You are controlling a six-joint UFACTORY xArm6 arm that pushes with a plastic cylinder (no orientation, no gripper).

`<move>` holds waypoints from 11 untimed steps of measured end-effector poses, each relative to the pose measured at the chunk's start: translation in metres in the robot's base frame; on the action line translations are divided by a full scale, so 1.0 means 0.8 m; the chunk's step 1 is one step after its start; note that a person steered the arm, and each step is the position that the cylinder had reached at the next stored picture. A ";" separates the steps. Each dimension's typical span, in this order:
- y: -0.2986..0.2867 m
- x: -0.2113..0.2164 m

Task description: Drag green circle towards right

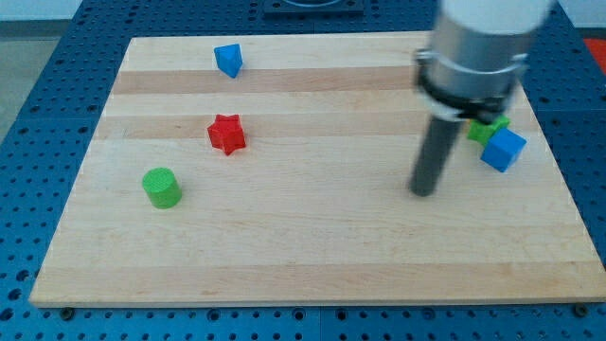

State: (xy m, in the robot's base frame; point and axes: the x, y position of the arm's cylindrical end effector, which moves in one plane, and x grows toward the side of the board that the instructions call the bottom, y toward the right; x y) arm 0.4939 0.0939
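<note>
The green circle (162, 187), a short green cylinder, stands on the wooden board (312, 237) at the view's left, a little below the middle. My tip (421, 191) touches the board far to the right of it, with about half the board's width between them. The rod runs up from the tip into the blurred arm at the view's top right.
A red star block (226, 134) lies up and right of the green circle. A blue block (228, 60) sits near the top edge. At the right, a blue cube (503, 149) lies beside a green block (489, 129) partly hidden by the arm.
</note>
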 end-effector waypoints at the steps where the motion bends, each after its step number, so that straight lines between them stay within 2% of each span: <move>1: -0.099 -0.040; 2: -0.195 -0.057; 4: -0.442 -0.048; 5: -0.470 -0.003; 6: -0.402 0.009; 8: -0.221 0.005; 9: -0.173 0.005; 11: -0.272 -0.016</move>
